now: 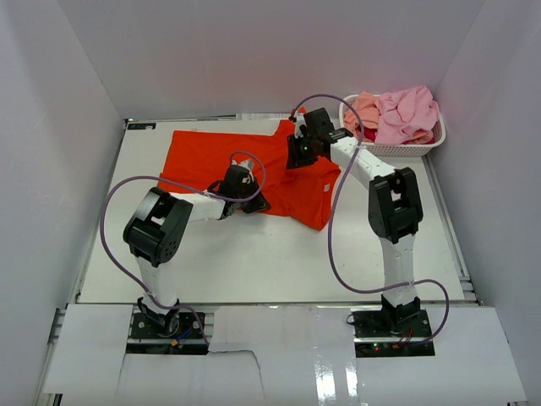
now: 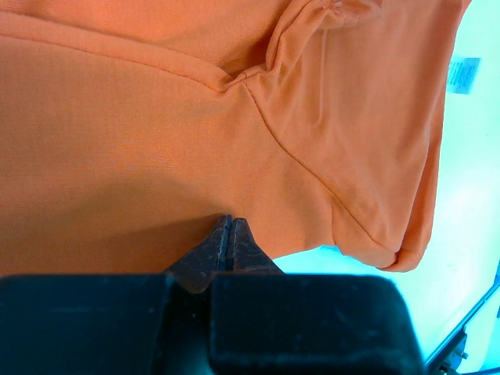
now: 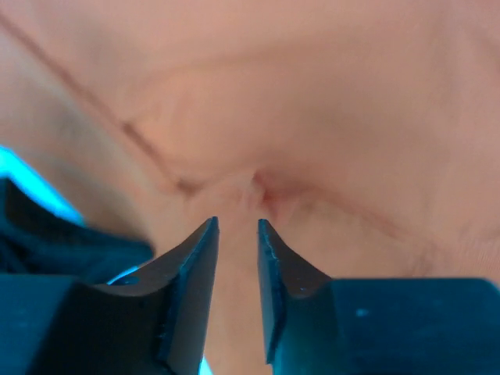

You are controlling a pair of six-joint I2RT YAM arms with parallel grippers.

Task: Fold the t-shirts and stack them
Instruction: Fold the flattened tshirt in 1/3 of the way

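Observation:
An orange-red t-shirt (image 1: 211,156) lies spread across the far half of the table. My left gripper (image 1: 254,201) is at the shirt's near edge. In the left wrist view that gripper (image 2: 232,219) is shut. Its tips rest against the smooth orange cloth (image 2: 156,141), and no cloth shows between them. My right gripper (image 1: 297,156) is low over the shirt's far right part. In its wrist view the right gripper (image 3: 237,223) stands open with a narrow gap. A small pucker of cloth (image 3: 262,187) sits just ahead of its tips.
A white perforated basket (image 1: 427,145) stands at the back right corner, holding a light pink shirt (image 1: 406,114) and a salmon one (image 1: 365,108). White walls close in the table on three sides. Cables loop from both arms.

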